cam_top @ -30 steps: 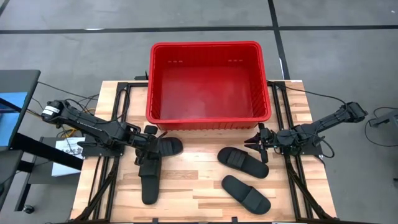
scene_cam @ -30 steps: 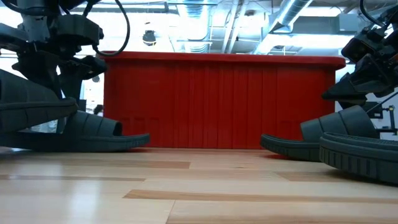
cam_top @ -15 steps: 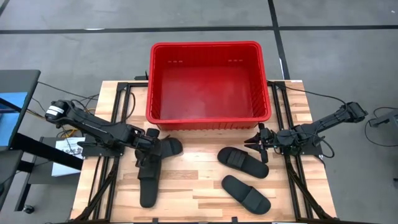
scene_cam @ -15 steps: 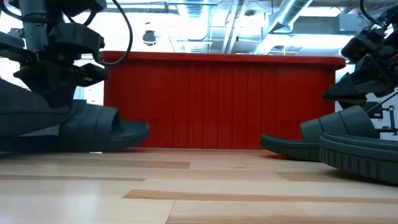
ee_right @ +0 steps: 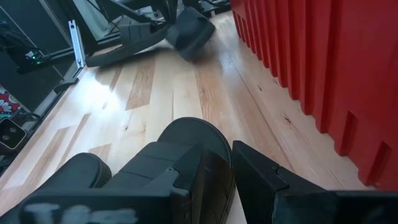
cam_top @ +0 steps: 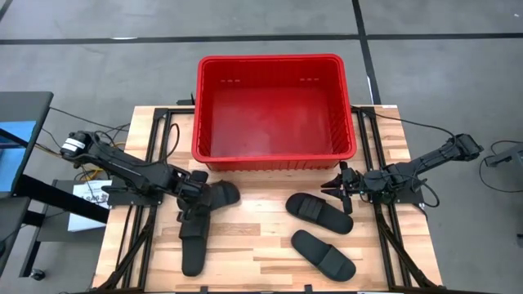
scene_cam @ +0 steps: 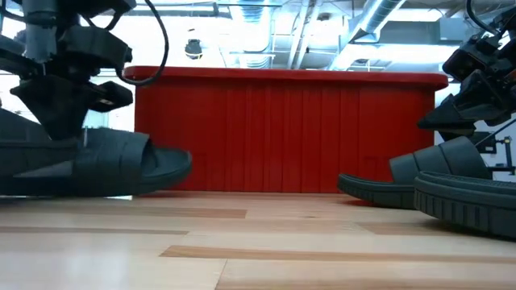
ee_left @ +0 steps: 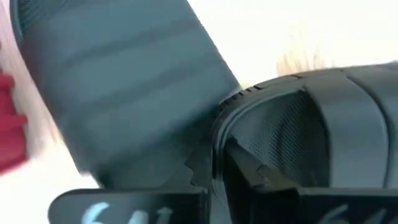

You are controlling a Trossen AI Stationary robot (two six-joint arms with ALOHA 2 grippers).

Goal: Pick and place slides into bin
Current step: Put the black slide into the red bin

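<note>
Moved since earlier: left tool (cam_top: 194,198) went from part-open to clamped tight on slide 1's end rim; slide 1 has swung a bit, its near end now further toward desk's left edge; right-side slides, right arm unchanged.
Left tool: over the left pair of slides, just in front of bin's left front corner; fingers pinched on slide 1's end rim, seen close up in left wrist view (ee_left: 261,149).
Slide 1 (cam_top: 193,245): long one, running from under the left tool toward desk's front edge, held up off the wood.
Slide 2 (cam_top: 219,193): just right of left tool, toe end pointing right, along bin's front; in low view (scene_cam: 121,165) its toe looks slightly raised off the desk, can't tell for sure.
Bin (cam_top: 276,155): red, at back centre of desk (cam_top: 253,253), beyond both tools; nothing inside it.
Slide 3 (cam_top: 319,211): flat on desk, just left of & in front of right tool, in front of bin's right front corner.
Slide 4 (cam_top: 324,252): flat, nearer desk front than slide 3, close beside it but apart.
Right tool (cam_top: 341,187): low at bin's right front corner, over slide 3's end; fingers part-open, above the slide per right wrist view (ee_right: 205,180); not gripping it.
</note>
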